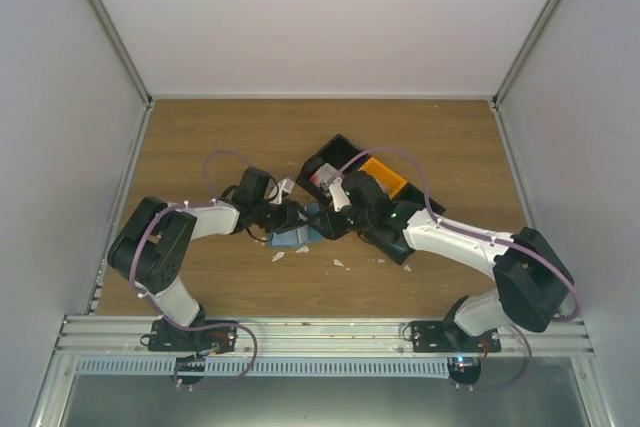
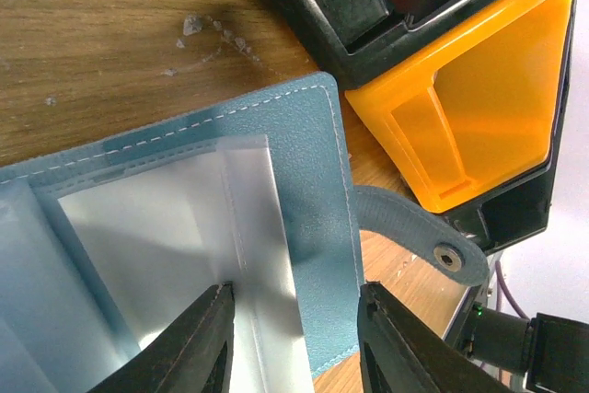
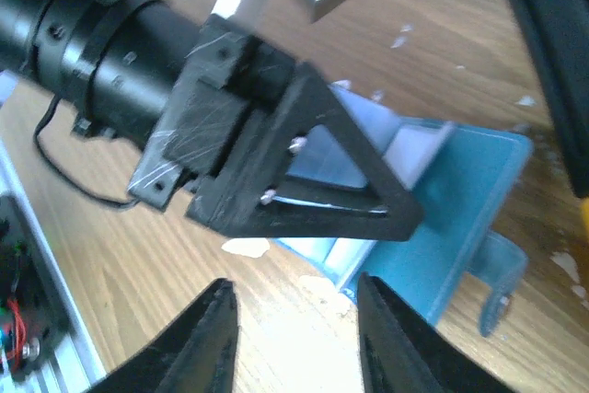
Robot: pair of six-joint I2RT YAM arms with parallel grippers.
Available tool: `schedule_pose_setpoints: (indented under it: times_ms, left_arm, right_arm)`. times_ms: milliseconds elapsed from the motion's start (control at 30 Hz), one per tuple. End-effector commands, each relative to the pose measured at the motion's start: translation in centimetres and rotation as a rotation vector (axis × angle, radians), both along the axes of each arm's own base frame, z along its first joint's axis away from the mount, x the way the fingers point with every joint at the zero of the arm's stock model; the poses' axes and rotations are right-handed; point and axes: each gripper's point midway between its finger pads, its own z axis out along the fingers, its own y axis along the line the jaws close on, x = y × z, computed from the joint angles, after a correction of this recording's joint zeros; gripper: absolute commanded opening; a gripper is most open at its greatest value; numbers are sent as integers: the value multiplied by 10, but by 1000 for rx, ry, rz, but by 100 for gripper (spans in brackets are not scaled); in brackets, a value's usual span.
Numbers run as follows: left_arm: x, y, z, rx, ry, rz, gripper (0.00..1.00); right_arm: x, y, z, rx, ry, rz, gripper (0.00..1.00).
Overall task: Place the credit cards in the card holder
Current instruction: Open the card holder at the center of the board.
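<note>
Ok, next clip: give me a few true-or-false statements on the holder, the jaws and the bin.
1. The card holder lies open on the table. True.
2. The right gripper has a card in its jaws. False: the jaws are open and empty, over bare table.
3. The orange bin sits in the black tray. True.
4. The strap is snapped shut. False: it sticks out free past the card holder's edge.
5. The left gripper is at the card holder, jaws apart. True.
</note>
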Motion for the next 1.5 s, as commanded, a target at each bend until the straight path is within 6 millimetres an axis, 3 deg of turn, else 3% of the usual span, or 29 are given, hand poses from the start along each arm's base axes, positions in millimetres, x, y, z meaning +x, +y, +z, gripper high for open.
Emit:
schedule_pose_setpoints:
  times_ms: [0,167,533,700,933,1233,1467]
  left_arm:
    - [9,-7,2,-6,-23,2,39]
    - [8,-7,-3,1,-11,7,37]
    - [8,-7,3,-1,-22,1,35]
    - [8,-3,6,20,-47,11,36]
    - [7,18,20,129,-128,45,40]
    - [-3,59,-6,326,-102,142,38]
    - [-12,78,-13,389,-100,198,35]
  right_arm:
    - [-18,17,-2,83,27,124,32]
    - [-16,22,-25,56,79,118,19]
    - [-2,33,-65,18,125,83,11]
    - [10,25,-89,-27,144,-14,10]
    - [18,12,-104,-91,166,-122,18]
    - [23,23,-107,-248,120,-136,38]
    - [26,17,-125,-436,89,-196,44]
